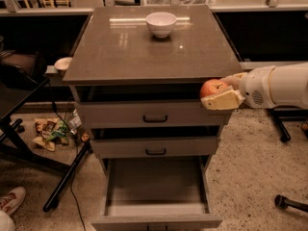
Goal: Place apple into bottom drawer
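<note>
My gripper comes in from the right on a white arm and is shut on the red-orange apple. It holds the apple in the air in front of the cabinet's right front corner, level with the top drawer. The bottom drawer is pulled wide open below, its plain grey inside empty. It lies down and to the left of the apple.
A white bowl stands at the back of the cabinet top. The two upper drawers are slightly open. A dark stand and cable lie on the floor at left, with litter and a shoe.
</note>
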Available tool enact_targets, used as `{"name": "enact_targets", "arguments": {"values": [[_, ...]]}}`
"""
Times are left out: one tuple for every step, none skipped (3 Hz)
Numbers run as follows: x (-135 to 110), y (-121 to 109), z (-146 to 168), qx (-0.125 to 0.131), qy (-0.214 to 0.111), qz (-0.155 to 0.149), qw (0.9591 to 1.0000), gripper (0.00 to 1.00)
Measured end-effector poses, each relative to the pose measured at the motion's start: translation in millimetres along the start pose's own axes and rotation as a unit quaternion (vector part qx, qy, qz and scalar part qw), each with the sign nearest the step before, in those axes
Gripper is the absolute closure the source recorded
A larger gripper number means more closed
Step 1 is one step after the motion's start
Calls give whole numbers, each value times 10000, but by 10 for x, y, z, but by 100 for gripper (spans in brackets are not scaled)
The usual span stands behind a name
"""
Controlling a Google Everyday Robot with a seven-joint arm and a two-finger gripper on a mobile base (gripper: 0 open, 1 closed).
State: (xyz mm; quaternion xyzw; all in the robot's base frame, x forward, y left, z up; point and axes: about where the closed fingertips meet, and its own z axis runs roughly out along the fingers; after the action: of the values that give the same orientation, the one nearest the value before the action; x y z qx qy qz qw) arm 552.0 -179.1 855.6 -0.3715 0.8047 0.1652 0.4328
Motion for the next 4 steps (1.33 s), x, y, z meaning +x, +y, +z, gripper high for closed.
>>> {"name": "enact_targets", "arguments": {"values": [[-7, 0, 2, -1, -4, -4, 10000, 100], [178, 132, 131, -32, 13, 93, 10000, 100], [588, 373, 384, -117, -42, 332, 9994, 100], [1041, 601, 658, -177, -97, 603, 9980, 100]]}}
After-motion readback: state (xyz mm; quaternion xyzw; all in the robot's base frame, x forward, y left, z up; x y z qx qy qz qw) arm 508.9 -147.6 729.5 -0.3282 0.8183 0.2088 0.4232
